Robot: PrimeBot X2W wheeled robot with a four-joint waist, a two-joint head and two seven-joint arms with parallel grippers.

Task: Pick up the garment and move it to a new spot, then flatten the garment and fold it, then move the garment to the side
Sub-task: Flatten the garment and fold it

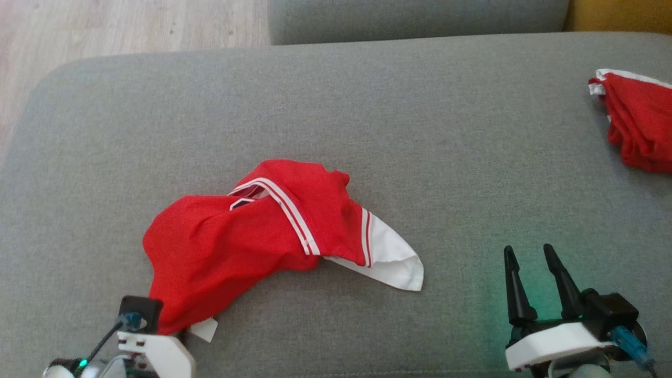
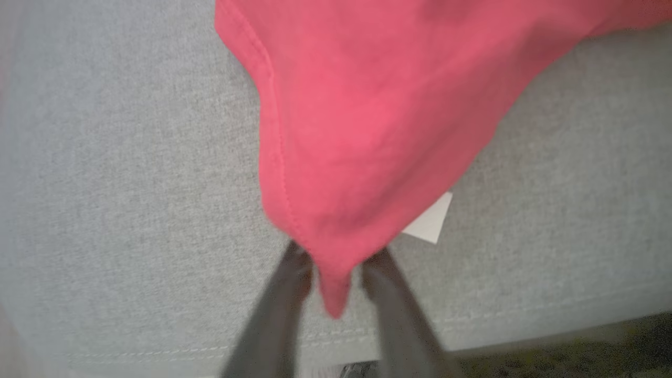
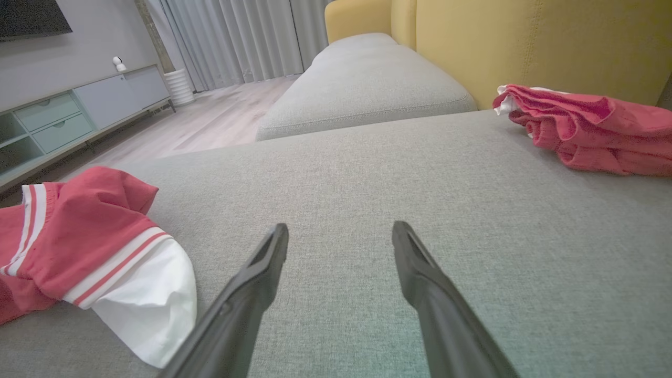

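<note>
The red garment [image 1: 252, 236] with white stripes and a white sleeve lies crumpled on the grey sofa cushion [image 1: 420, 131], left of centre. Its lower left corner runs down to my left gripper [image 2: 337, 265], whose two fingers are on either side of the red corner [image 2: 367, 105], about half open and still opening. A white tag [image 2: 430, 223] sticks out beside it. My right gripper [image 1: 527, 249] hovers open over bare cushion to the right of the garment [image 3: 79, 236], with nothing between its fingers [image 3: 273, 257].
A second red piece of clothing [image 1: 640, 126] lies bunched at the cushion's far right edge, by the yellow backrest [image 3: 525, 42]. Another grey cushion [image 3: 362, 79] adjoins at the back. Wood floor [image 1: 105, 26] lies past the left edge, and the cushion's front edge is near the left gripper.
</note>
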